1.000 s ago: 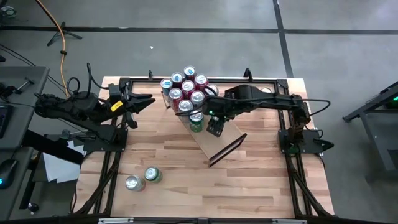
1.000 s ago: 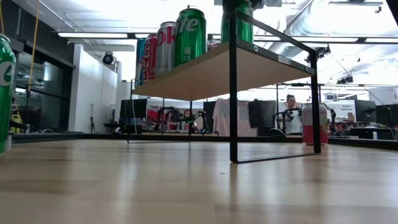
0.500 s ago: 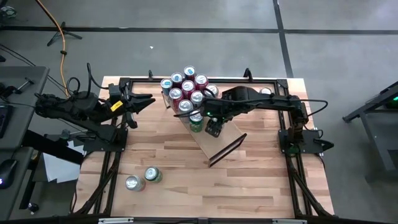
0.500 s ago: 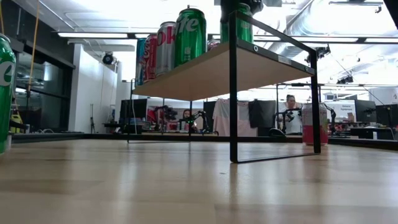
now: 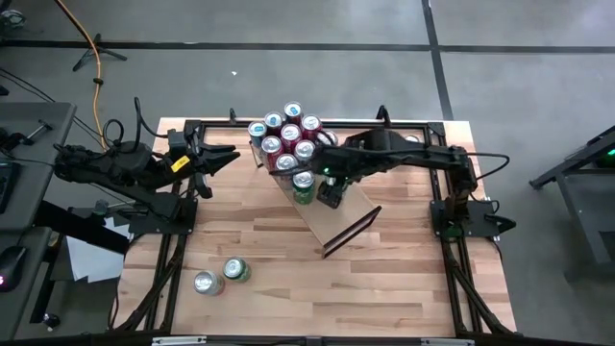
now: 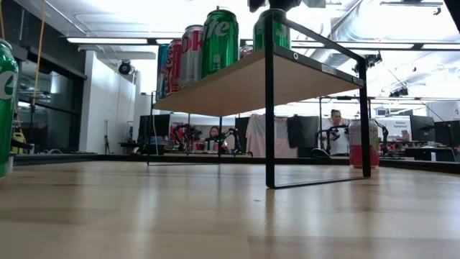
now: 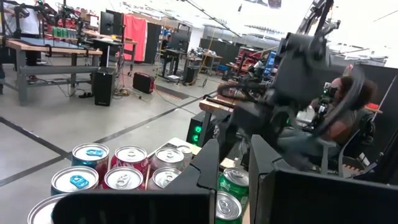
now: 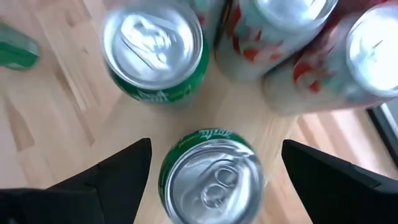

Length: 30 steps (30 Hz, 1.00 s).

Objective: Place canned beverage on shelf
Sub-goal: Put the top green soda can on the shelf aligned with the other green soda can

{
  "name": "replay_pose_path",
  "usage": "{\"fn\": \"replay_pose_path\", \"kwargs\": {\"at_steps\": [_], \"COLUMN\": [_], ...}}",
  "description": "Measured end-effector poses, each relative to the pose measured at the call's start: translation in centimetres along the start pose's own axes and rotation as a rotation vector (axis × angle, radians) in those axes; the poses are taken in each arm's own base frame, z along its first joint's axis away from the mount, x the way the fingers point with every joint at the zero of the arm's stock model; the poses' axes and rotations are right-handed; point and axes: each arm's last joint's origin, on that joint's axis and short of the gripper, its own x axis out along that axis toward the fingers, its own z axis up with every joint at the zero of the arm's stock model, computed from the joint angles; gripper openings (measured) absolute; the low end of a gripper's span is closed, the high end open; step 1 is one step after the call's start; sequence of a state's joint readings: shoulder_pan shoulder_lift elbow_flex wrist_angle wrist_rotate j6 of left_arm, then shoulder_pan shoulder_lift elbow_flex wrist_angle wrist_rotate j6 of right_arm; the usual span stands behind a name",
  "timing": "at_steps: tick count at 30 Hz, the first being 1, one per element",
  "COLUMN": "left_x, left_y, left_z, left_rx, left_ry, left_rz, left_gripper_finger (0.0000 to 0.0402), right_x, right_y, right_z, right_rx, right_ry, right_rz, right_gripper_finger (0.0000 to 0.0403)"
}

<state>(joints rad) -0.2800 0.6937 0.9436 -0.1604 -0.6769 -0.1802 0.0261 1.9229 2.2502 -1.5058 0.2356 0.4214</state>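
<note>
My right gripper (image 8: 211, 168) sits above the shelf w/ its two dark fingers (image 8: 118, 171) spread wide on either side of a green aluminium can with a silver pull-tab lid (image 8: 210, 176); neither finger touches it, so the can stands free and upright on the pale-wood plank shelf with thin black metal frame (image 6: 244, 83). In the high view that can (image 5: 304, 187) is at the near edge of the can cluster, and the right gripper (image 5: 330, 197) is right over it. A second green can (image 8: 155, 50) stands just behind it, next to red-and-silver cans (image 8: 342, 56). From above, the cluster of upright red, green and blue cans (image 5: 288, 139) fills the shelf's far-left end, and the rest of the plank (image 5: 341, 216) is bare. In the low view the green can (image 6: 272, 30) stands by the front post of the frame, w/ another green can (image 6: 219, 42) further along. My left gripper (image 5: 226, 156) waits at the table's left side, fingers pressed together, holding nothing. Two loose cans, one silver-topped (image 5: 205, 283), one green (image 5: 234, 270), stand on the striped butcher-block tabletop (image 5: 384, 288) near the front-left. A person (image 6: 335, 133) is in the room beyond.
</note>
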Motion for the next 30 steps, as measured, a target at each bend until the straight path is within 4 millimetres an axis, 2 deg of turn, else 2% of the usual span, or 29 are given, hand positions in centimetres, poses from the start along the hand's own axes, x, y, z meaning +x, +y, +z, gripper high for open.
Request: {"fn": "replay_pose_path", "kwargs": {"at_steps": [4,9,15,17,23,30], "left_x": [0.0,0.0,0.0,0.0,0.0,0.0], "left_y": [0.0,0.0,0.0,0.0,0.0,0.0], "left_z": [0.0,0.0,0.0,0.0,0.0,0.0], "left_rx": [0.000,0.000,-0.001,-0.001,-0.002,-0.002], "left_ry": [0.000,0.000,0.000,0.000,0.000,-0.001], "left_rz": [0.000,0.000,0.000,0.000,0.000,0.000], "left_gripper_finger": [0.0001,0.0001,0.0001,0.0001,0.0001,0.0001], "right_x": [-2.4,-3.8,-3.7,-3.7,-3.0,-0.2], "right_y": [-0.5,-1.2,-1.1,-1.0,-0.9,-1.3], "right_z": [0.3,-1.1,-1.1,-1.0,-0.8,-0.7], "right_rx": [-0.097,-0.365,-0.718,-0.789,-0.850,-0.850], "right_ry": [-0.060,-0.020,-0.045,-0.050,-0.037,0.051], "right_rz": [0.032,0.109,0.123,0.122,0.119,0.120], "right_gripper_finger": [0.0347,0.0347,0.0348,0.0348,0.0348,0.0348]}}
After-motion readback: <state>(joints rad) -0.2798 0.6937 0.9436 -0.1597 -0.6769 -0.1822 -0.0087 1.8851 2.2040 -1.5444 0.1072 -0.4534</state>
